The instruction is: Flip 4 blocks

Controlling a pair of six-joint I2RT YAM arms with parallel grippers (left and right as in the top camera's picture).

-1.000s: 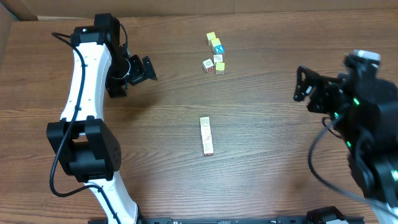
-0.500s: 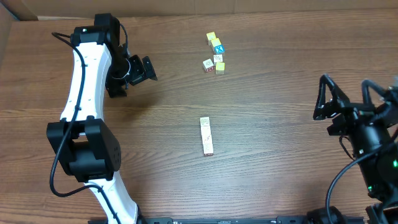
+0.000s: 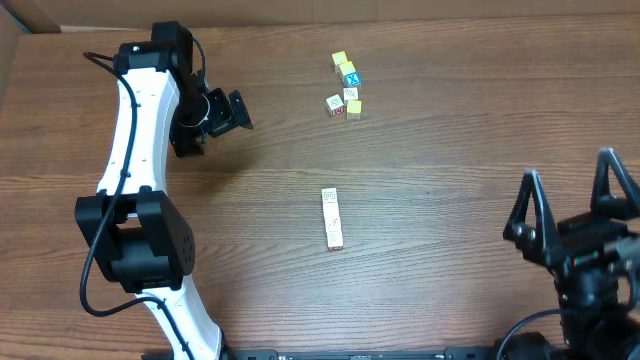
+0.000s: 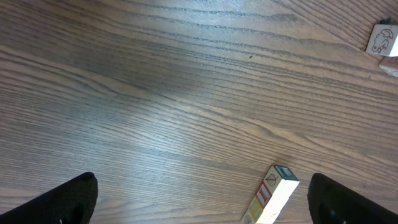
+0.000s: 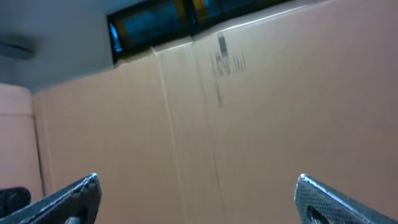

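Five blocks (image 3: 336, 104) sit clustered on the far side of the table, crowding a blue X cube (image 3: 349, 76). My left gripper (image 3: 232, 112) and right gripper (image 3: 567, 165) both gape empty, well apart from them. I judge wide jaws could knock neighbours or grab the X cube.

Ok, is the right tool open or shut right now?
Open: the right tool shows its fingers spread wide apart, with nothing between them.

Row of blocks (image 3: 332, 218) at table (image 3: 450, 150) centre, cluster of blocks (image 3: 346, 88) behind, left arm (image 3: 135, 130) left, right arm (image 3: 590, 252) front-right.
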